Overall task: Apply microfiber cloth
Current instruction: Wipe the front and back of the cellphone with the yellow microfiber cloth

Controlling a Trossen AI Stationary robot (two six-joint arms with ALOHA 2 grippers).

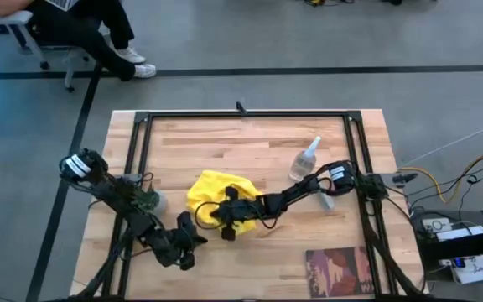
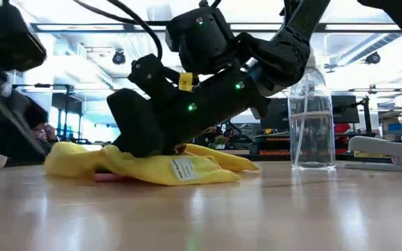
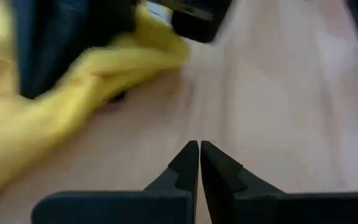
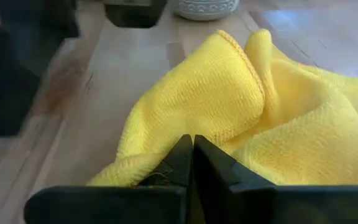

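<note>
Right gripper point(image 1: 216, 220), fingers pinched on the yellow cloth's point(image 1: 212, 191) 6 o'clock edge; left gripper point(image 1: 193, 243) closed, empty, nearby.

2 dark jointed arms, black cables looped along them; white-banded base joints, green lights, a yellow tag, tapered black jaws.

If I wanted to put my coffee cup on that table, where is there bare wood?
The far strip behind the microfiber cloth and left of the spray bottle is bare. So is the near edge between the left tool and the dark book. The middle is crowded: the right tool presses on the cloth.
</note>
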